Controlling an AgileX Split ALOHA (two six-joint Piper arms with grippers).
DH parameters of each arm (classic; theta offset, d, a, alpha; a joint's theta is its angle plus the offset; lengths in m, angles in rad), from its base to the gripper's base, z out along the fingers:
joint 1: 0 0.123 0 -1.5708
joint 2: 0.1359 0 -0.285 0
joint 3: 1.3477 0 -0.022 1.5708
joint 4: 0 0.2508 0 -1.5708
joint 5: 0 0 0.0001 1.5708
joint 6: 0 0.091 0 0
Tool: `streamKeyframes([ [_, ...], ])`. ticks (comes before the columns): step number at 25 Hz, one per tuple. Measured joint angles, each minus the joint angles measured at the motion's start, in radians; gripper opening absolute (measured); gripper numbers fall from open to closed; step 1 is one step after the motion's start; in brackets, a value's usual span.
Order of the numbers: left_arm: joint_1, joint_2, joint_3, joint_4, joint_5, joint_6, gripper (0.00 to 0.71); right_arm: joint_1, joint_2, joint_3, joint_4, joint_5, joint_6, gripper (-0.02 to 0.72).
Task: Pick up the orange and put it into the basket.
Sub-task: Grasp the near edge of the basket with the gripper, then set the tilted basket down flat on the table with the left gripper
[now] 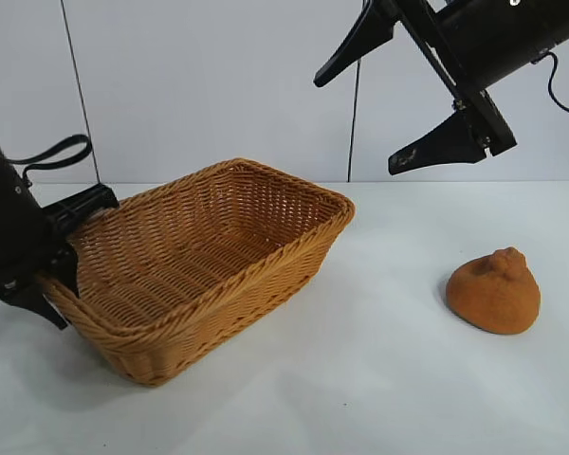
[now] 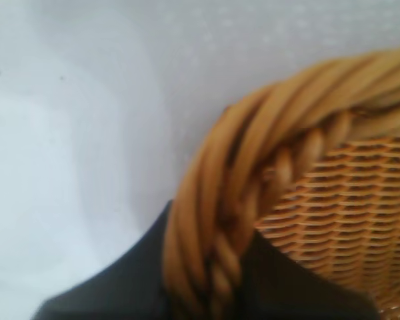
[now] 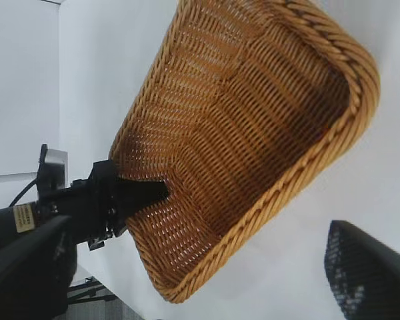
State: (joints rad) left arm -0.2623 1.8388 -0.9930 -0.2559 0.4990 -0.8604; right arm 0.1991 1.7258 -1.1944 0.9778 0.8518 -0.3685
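None of the task looked done: the orange (image 1: 493, 291) sat on the bench (image 1: 389, 379), well apart from the basket (image 1: 209, 265). Left gripper (image 2: 213, 267) apparently pinched the basket's rim. Right gripper (image 1: 412, 104) hung above, jaws wide open and empty.

The exterior camera faced both arms from nearly level, close across the white counter (image 1: 379, 379). The left wrist camera sat hard against the braided rim of the tan woven wicker basket (image 2: 253, 173). The right wrist camera looked down from higher, sharing that basket's interior with the exterior view
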Motion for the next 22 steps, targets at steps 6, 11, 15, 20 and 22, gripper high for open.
streamKeyframes([
  [6, 0.064, 0.001, -0.17, 0.008, 0.094, 0.145, 0.093, 0.0, 0.0, 0.0, -0.005, 0.0, 0.0, 0.694],
  [11, 0.119, 0.069, -0.341, 0.01, 0.243, 0.311, 0.093, 0.0, 0.0, 0.0, -0.007, 0.0, 0.0, 0.694],
  [15, 0.114, 0.167, -0.484, 0.015, 0.394, 0.48, 0.092, 0.0, 0.0, 0.0, -0.007, 0.0, 0.0, 0.694],
  [20, 0.089, 0.268, -0.628, 0.009, 0.529, 0.632, 0.092, 0.0, 0.0, 0.0, -0.007, 0.001, 0.0, 0.694],
  [22, 0.08, 0.292, -0.648, -0.017, 0.549, 0.681, 0.092, 0.0, 0.0, 0.0, -0.007, 0.001, 0.0, 0.694],
])
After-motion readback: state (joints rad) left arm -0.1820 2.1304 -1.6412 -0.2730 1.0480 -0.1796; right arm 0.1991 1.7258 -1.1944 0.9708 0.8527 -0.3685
